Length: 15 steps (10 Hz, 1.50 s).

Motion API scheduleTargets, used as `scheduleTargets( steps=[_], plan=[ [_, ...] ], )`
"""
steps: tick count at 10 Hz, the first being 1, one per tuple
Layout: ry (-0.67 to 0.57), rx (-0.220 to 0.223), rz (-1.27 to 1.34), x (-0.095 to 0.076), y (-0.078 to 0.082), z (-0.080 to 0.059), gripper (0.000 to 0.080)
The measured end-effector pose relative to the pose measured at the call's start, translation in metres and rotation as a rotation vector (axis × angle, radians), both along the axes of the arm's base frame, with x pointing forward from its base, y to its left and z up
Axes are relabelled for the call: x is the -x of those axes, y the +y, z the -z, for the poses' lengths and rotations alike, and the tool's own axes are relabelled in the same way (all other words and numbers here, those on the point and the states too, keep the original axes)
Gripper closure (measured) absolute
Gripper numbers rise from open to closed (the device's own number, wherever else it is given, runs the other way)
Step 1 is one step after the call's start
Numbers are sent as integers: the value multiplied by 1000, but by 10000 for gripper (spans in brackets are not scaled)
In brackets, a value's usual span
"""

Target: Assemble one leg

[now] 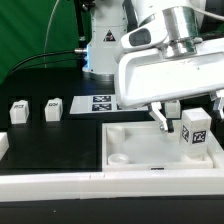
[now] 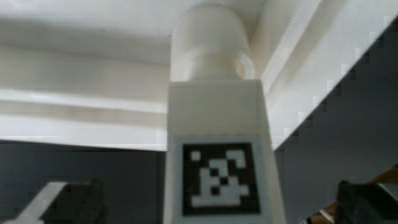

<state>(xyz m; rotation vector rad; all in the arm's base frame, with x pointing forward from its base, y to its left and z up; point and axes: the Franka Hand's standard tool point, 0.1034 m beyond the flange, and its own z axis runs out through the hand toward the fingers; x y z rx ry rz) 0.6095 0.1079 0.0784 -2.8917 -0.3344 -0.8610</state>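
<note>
A white leg [image 1: 195, 128] with a black-and-white tag stands upright at the exterior view's right end of the large white tray [image 1: 140, 135]. My gripper [image 1: 166, 115] hangs at that leg, low over the tray. In the wrist view the leg [image 2: 217, 130] fills the middle, with its tag toward the camera and its round peg end pointing away. It lies between my two fingers [image 2: 54, 200] with a dark gap on each side. The gripper [image 2: 210, 197] is open and does not touch the leg.
Two more tagged legs [image 1: 18, 112] [image 1: 52, 108] stand on the black table at the exterior view's left. The marker board [image 1: 100, 102] lies behind the tray. A round socket [image 1: 118, 158] shows in the tray's near corner. A white part [image 1: 3, 145] sits at the left edge.
</note>
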Motion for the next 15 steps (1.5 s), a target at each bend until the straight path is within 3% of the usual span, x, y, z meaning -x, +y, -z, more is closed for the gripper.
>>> scheduleTargets(
  steps=[3, 6, 7, 8, 12, 15],
  plan=[
    [10, 5, -12, -5, 1, -21, 150],
    [102, 2, -31, 0, 7, -14, 150],
    [190, 3, -52, 2, 10, -12, 150],
    [235, 8, -53, -5, 3, -12, 150],
    [616, -9, -26, 1, 1, -16, 150],
    [603, -14, -24, -5, 2, -16, 150]
  ],
)
